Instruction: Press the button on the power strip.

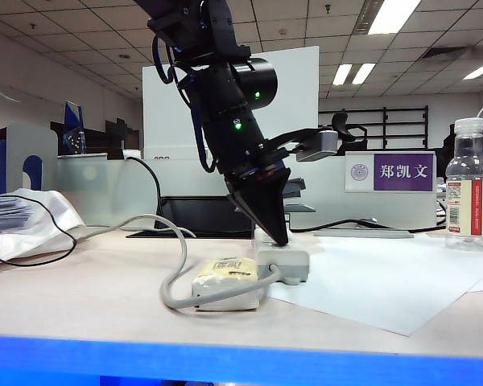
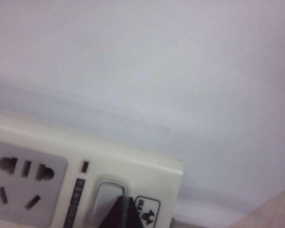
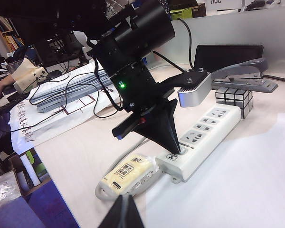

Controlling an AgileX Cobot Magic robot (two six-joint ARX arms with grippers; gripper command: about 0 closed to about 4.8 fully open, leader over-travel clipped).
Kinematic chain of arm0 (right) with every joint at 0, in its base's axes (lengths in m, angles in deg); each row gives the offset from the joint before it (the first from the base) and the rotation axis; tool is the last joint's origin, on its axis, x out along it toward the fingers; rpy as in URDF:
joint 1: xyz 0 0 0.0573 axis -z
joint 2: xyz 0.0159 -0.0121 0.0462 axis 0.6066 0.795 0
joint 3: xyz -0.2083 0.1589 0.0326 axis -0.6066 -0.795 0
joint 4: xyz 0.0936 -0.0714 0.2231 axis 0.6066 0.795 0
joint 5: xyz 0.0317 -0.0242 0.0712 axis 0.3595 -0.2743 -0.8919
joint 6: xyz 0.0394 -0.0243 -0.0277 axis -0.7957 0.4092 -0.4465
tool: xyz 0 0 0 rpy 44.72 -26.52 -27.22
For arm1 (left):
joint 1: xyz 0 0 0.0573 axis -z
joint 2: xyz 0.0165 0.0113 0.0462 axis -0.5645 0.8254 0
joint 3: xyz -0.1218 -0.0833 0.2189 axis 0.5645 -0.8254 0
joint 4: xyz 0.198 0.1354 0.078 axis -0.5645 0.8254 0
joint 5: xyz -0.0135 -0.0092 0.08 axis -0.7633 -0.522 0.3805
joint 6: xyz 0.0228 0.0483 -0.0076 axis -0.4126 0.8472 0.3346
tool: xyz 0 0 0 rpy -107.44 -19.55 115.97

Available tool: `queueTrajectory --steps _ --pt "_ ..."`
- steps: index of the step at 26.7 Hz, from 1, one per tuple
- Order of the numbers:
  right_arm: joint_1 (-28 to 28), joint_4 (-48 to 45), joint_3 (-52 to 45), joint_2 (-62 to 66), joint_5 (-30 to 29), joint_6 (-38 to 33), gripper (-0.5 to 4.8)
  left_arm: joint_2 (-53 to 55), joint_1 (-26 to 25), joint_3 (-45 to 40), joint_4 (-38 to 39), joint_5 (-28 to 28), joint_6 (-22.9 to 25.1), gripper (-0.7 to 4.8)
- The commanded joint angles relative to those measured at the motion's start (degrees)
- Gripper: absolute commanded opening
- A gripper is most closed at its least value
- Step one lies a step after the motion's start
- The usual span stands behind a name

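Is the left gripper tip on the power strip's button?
Yes: the left gripper tip sits on the button at the power strip's cable end.

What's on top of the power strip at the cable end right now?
The left end effector, tips together, rests on the grey rocker button of the pale oblong plastic power strip. The tip hides part of the button. The right end effector hangs apart.

Open-plan office (ceiling panels point(image 1: 306, 32)), desk nameplate point(image 1: 390, 171)
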Motion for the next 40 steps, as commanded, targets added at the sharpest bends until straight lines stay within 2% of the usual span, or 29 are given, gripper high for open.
queueTrajectory --steps 1,40 --pt "-0.1 -0.5 0.2 0.0 -0.1 0.2 0.03 -0.3 -0.1 0.0 -1.1 2.5 0.0 -0.05" --pt "-0.1 -0.6 0.1 0.0 -0.1 0.6 0.03 -1.7 -0.4 0.0 -2.1 2.4 1.1 -0.05"
